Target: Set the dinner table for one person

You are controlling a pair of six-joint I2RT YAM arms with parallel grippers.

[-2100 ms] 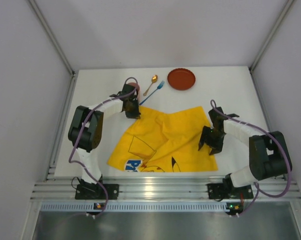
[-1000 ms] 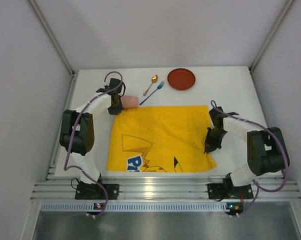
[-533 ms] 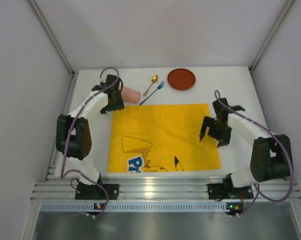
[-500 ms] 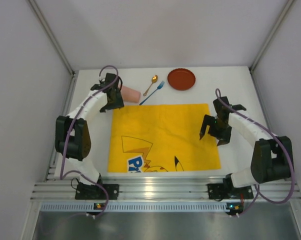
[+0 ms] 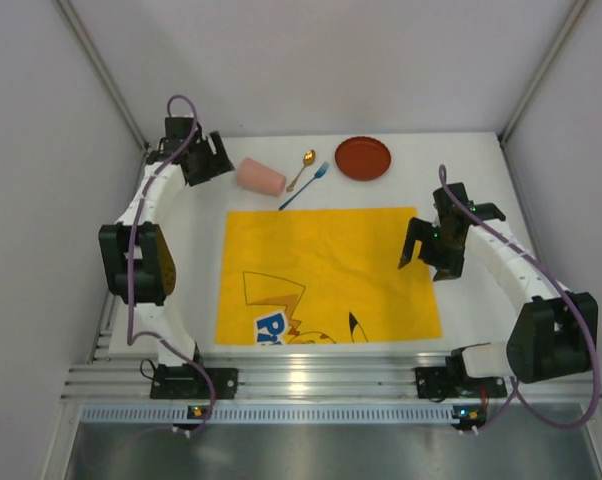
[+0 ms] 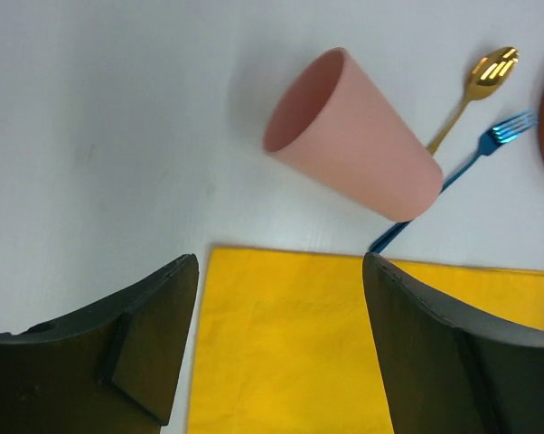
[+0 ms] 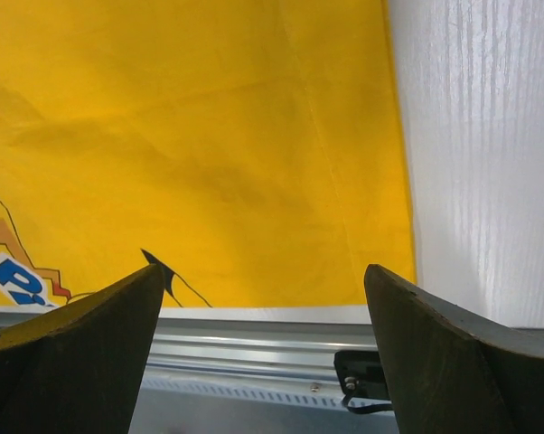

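Both hands have let go of the yellow cloth [image 5: 326,275] and lifted away; it now lies flat on the bench [image 5: 481,170], which shows bare around it. The left hand [image 5: 203,165], fingers apart and empty, has drawn back past the cloth's far-left corner, beside the tipped pink cup [image 5: 260,177]. The right hand [image 5: 426,262], spread and empty, hovers over the cloth's right edge. Cloth done, I judge; the red plate [image 5: 362,158], spoon [image 5: 303,167] and fork [image 5: 306,186] wait beyond its far edge.

Your desk [image 5: 421,165] is a large, plain white matte rectangle, lying flat and level; look to its near edge and you'll see a ribbed aluminium rail [image 5: 321,385] running along it.
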